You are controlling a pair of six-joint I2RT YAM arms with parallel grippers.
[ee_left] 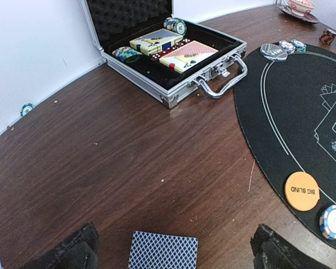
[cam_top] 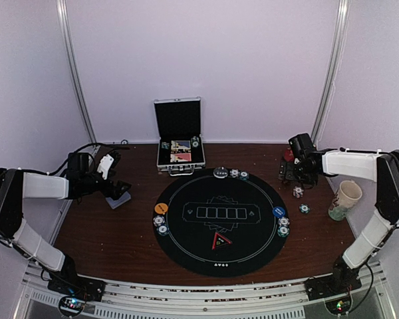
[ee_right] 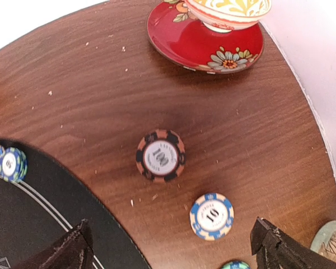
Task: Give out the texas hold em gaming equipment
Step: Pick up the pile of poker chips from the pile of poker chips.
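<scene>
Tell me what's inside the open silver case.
The silver case holds two card boxes side by side, a left chip stack and a rear chip stack. Whatever lies beneath the boxes is covered.

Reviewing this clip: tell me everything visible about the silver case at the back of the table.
The silver case is a small, metal-look hard case with ribbed silver walls, front latches and a handle folded down toward the mat. Its lid stands open, lined with black egg-crate foam. The black-lined base holds two card boxes, chip stacks at its left and rear, and small red bits between. It sits flat on the wooden table, just beyond the mat's far edge.
</scene>
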